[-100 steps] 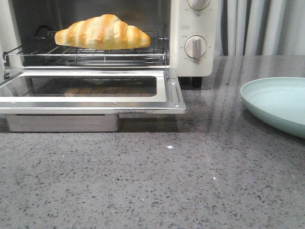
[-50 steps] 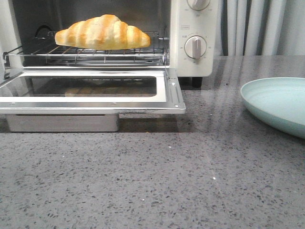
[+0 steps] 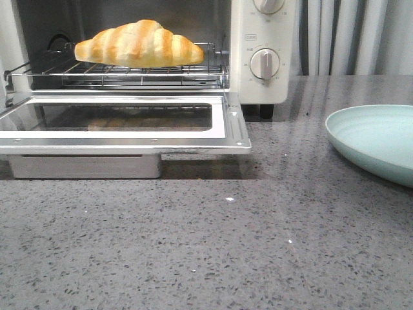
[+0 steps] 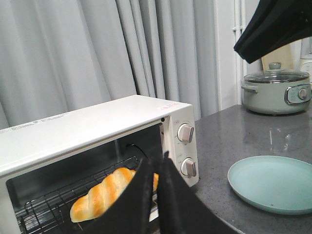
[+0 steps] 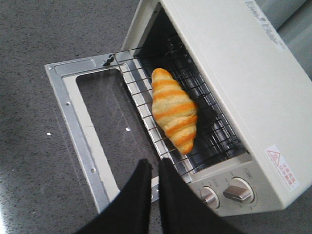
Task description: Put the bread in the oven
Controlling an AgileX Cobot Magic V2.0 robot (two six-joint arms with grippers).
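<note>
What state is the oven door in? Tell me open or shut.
Open. The oven door is dropped flat in front of the cavity, and the bread lies exposed on the wire rack inside.

The front camera sat low over the tabletop, looking forward, close to the oven at upper left of frame. The left wrist camera looked across at the oven's front from higher up. The right wrist camera stared steeply down on it. All three shared the bread.
</note>
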